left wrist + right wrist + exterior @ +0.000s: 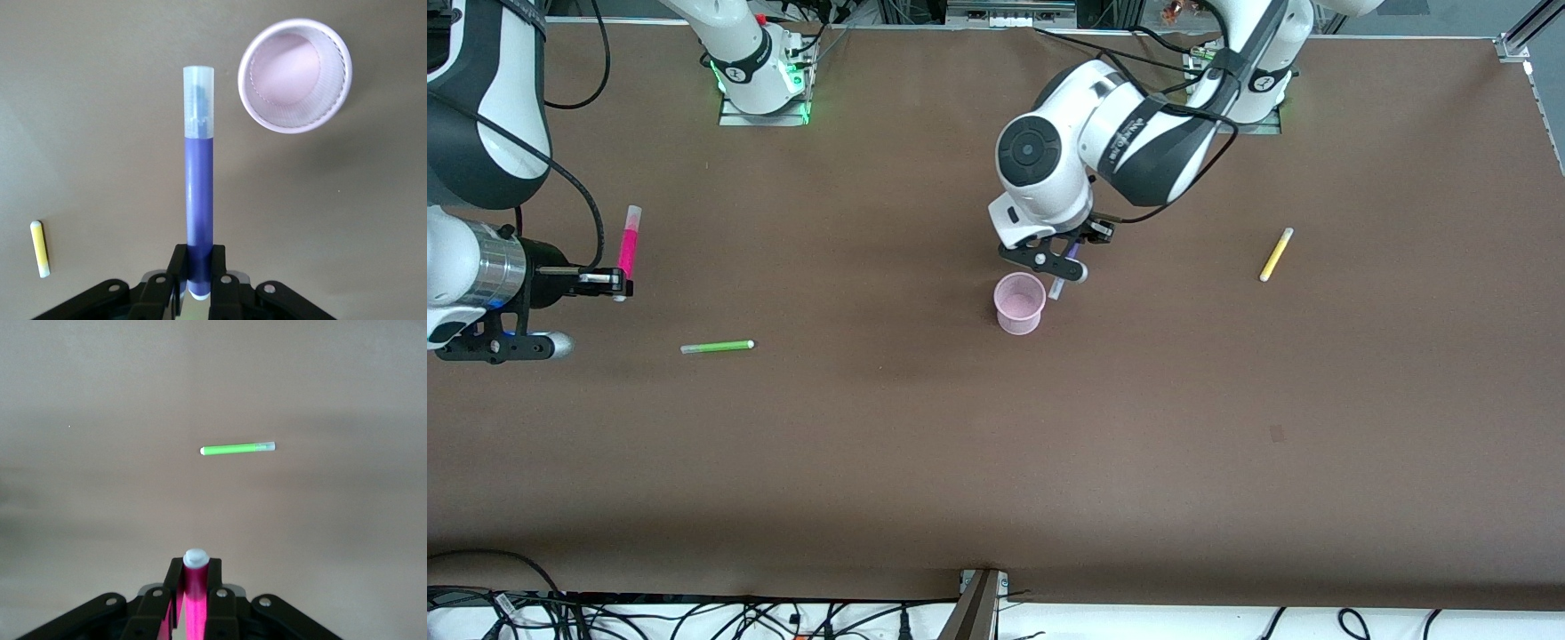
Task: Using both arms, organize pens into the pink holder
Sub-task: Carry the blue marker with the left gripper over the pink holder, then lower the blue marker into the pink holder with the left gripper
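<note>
Two pens are gripped: the left gripper (1060, 258) has its jaws clamped on the purple pen (199, 180) just beside the pink holder (1020, 303) (not above its mouth), while the right gripper (612, 283) pinches the magenta pen (629, 249) over the right arm's end of the table (996, 462). The green pen (717, 346) and the yellow pen (1275, 254) lie flat, well apart.

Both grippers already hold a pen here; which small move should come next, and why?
Probably shift the left gripper, shut on the purple pen, over the pink holder: the pen hangs just beside its empty mouth. The right gripper holds the pink pen much farther away.
</note>
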You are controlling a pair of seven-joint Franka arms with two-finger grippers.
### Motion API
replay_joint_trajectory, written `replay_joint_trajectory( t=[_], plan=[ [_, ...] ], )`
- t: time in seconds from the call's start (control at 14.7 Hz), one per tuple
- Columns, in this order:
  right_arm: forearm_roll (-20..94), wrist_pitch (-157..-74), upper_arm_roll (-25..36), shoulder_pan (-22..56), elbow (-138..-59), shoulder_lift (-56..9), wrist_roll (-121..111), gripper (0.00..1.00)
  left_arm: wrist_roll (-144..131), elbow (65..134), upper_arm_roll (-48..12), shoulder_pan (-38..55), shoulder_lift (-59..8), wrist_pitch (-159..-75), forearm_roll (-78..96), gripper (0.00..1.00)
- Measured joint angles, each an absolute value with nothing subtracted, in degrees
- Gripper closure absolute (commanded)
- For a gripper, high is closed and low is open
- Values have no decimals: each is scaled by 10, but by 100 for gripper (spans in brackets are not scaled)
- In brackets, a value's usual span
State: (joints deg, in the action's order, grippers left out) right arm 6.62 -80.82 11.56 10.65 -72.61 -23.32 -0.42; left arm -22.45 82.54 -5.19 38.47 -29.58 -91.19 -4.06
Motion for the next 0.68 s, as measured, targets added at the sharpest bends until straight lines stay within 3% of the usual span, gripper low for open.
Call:
replay_joint_trajectory(
  t=[0.68],
  plan=[
    [66,-806,116,106,-726,-233,-4,100,-231,745,-44,441,-397,-891,-100,100]
  ],
)
